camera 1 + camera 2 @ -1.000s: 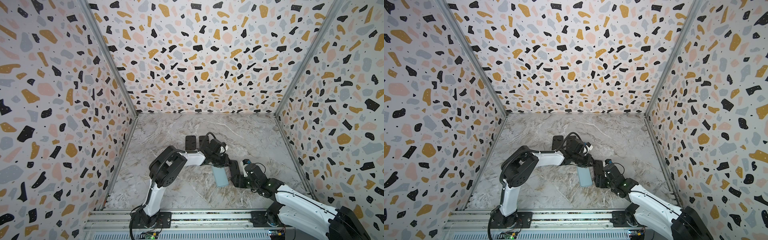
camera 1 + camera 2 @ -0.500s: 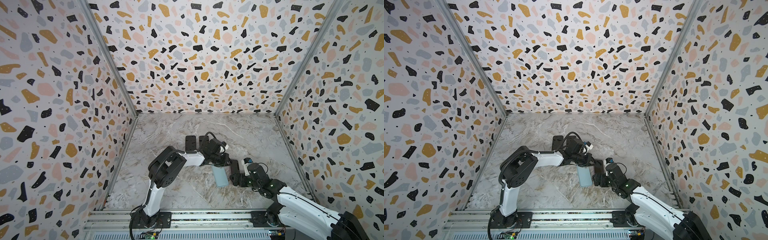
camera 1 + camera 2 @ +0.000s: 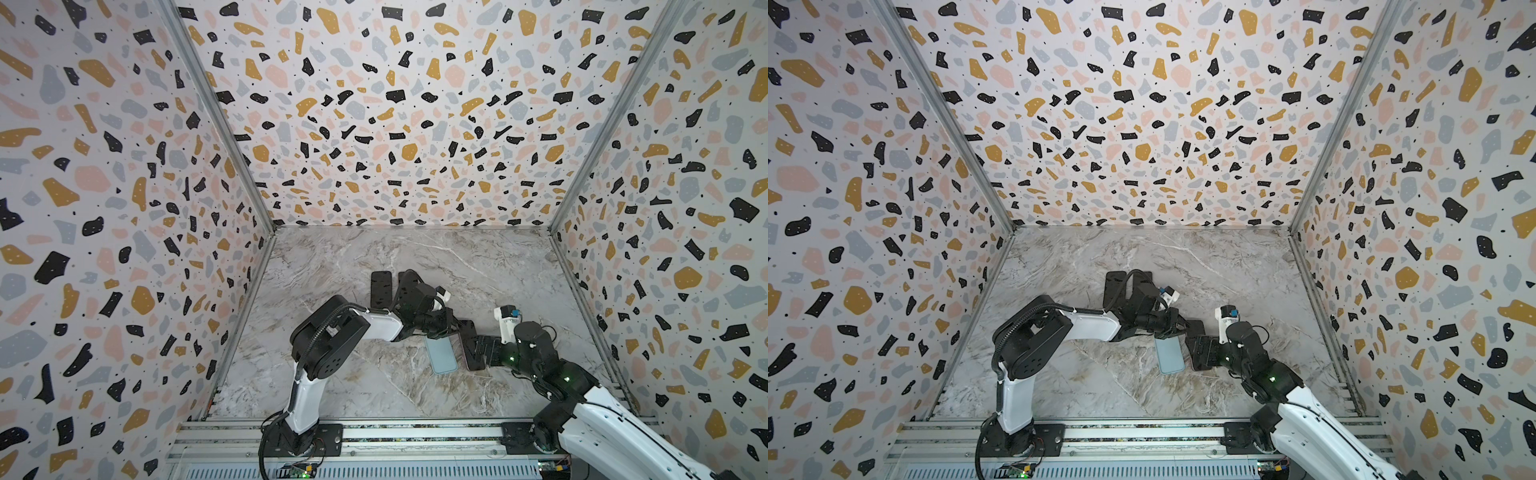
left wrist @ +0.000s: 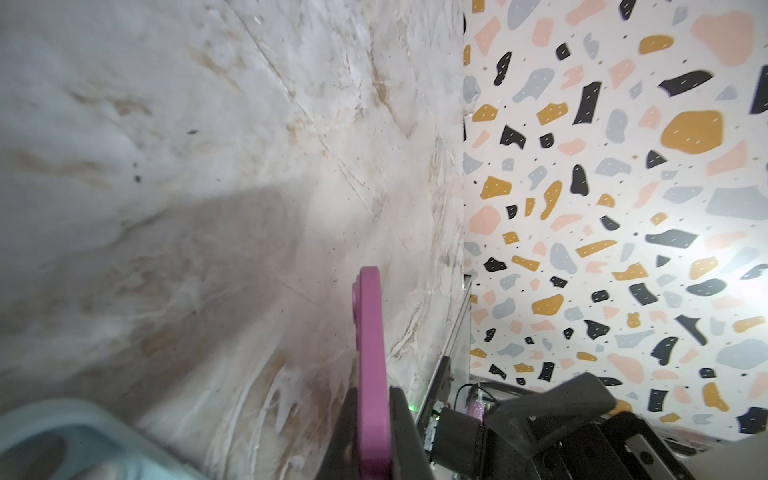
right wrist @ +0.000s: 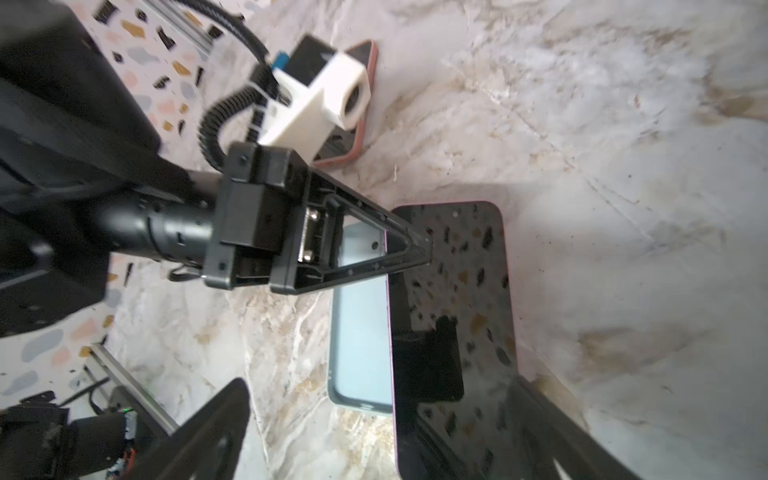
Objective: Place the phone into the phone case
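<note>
The phone (image 5: 453, 266), black-screened with a pink rim, is tilted beside the light blue phone case (image 5: 361, 332) and overlaps one long side of it. My left gripper (image 5: 419, 249) is shut on the phone's far long edge; the pink rim (image 4: 372, 332) shows between its jaws. In both top views the phone (image 3: 469, 340) (image 3: 1196, 332) sits just right of the case (image 3: 440, 353) (image 3: 1170, 355). My right gripper (image 5: 380, 382) stands open around the phone's near end, and appears in both top views (image 3: 478, 353) (image 3: 1202, 353). A corner of the case (image 4: 62, 440) shows in the left wrist view.
A black phone-shaped slab (image 3: 381, 289) lies further back on the marble floor, with a second one (image 3: 405, 278) partly hidden behind the left arm. A salmon-rimmed phone (image 5: 361, 104) lies behind the left wrist camera. Patterned walls close three sides; a rail (image 3: 415, 434) runs along the front.
The right gripper's jaws have spread wider at the phone's near end. The left gripper has tightened and keeps its hold. Phone and case have hardly moved.
</note>
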